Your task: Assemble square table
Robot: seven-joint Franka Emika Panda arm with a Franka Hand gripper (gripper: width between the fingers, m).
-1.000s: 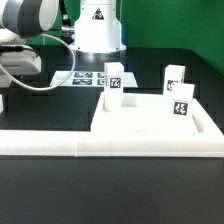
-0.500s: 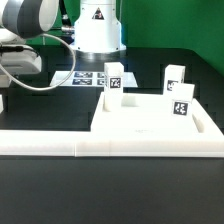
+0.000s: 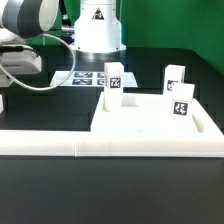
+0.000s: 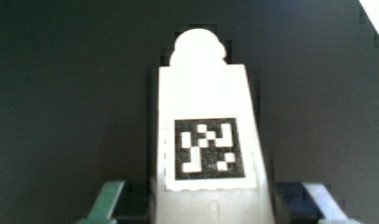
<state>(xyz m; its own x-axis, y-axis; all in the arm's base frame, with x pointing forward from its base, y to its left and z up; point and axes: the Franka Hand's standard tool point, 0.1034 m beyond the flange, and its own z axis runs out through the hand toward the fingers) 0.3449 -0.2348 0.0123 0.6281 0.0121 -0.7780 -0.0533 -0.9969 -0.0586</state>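
In the wrist view a white table leg [image 4: 207, 110] with a black-and-white tag lies lengthwise on the dark table, its rounded tip pointing away from me. My gripper [image 4: 211, 206] straddles its near end. The fingers [image 4: 111, 202] stand on either side pressed against the leg, so the jaws are closed on it and gripping it. In the exterior view the square white tabletop panel [image 3: 150, 122] lies flat, and three tagged legs [image 3: 114, 78] [image 3: 176, 77] [image 3: 182, 103] stand upright at it. My arm [image 3: 22, 40] is at the exterior view's far left, with the fingers cut off by the frame edge.
A long low white L-shaped rail [image 3: 60, 142] runs along the front and encloses the panel. The marker board [image 3: 85, 76] lies flat behind it, in front of the robot's white base [image 3: 97, 28]. A white cable [image 3: 55, 60] loops from my arm.
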